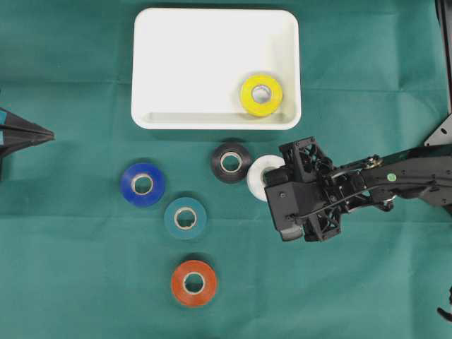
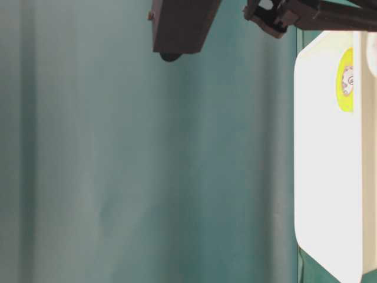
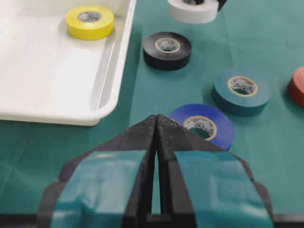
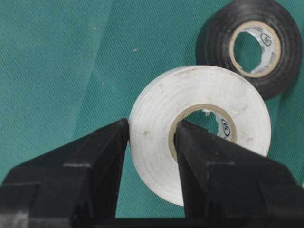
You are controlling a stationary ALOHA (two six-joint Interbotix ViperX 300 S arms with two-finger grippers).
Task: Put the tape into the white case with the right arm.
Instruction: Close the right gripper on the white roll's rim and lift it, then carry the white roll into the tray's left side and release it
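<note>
White tape roll (image 4: 190,128): pinched by the right gripper (image 4: 151,142), one finger inside the core, the other on the outer wall. In the overhead view it sits just outside the white case (image 1: 176,63), below the case's lower right corner, with the black roll (image 1: 231,162) just beside it at 9 o'clock.

White case: holds one yellow roll (image 1: 261,94), lying flat near the lower right corner at 4 o'clock from the case's centre. The remainder of the floor is bare white.

Left gripper (image 3: 156,128): teal-padded fingers pressed together, holding nothing, well apart from the case at the left edge.

Surface: green cloth (image 1: 70,268). From the black roll, the blue roll (image 1: 143,183), teal roll (image 1: 185,217) and orange roll (image 1: 193,282) lie flat toward 7 o'clock, each apart.
</note>
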